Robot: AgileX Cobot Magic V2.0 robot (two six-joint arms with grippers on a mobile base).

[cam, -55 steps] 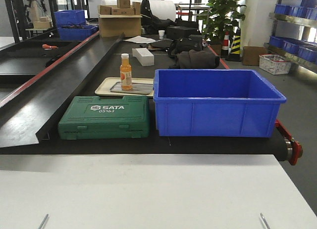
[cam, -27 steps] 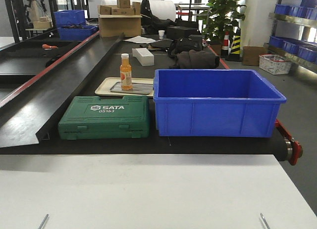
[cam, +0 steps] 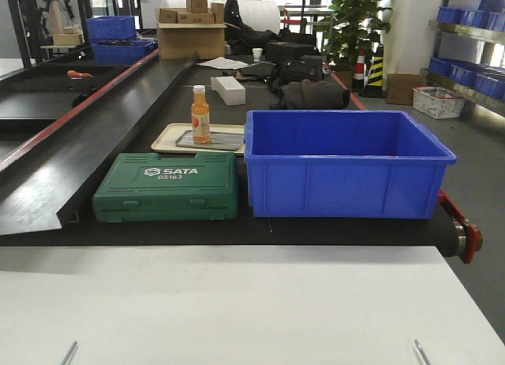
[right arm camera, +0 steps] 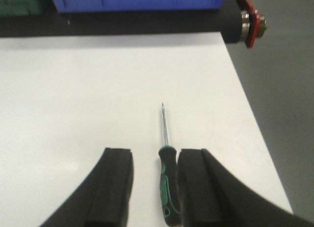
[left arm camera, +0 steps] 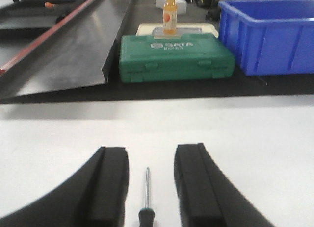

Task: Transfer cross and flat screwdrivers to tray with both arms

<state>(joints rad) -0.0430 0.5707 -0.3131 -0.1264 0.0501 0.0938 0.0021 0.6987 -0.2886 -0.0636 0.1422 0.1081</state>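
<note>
Though a second had passed, nothing in the front view had shifted. The white table [cam: 237, 302], the blue bin [cam: 347, 164], the green SATA case [cam: 167, 188] and, behind it, the grey metal tray [cam: 217, 141] on the beige tray [cam: 170, 136] lay as before. I judged the transfer not yet begun. The left gripper [left arm camera: 151, 158] hung with jaws wide apart and empty, still short of one screwdriver [left arm camera: 146, 218]. The right gripper [right arm camera: 156, 158] did likewise over a green-handled screwdriver [right arm camera: 166, 183]. The tip types were too small to tell.

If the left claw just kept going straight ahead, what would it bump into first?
Probably the green tool case beyond the white table; the screwdriver lies below and ahead of the open left gripper. Depth is unclear.
</note>
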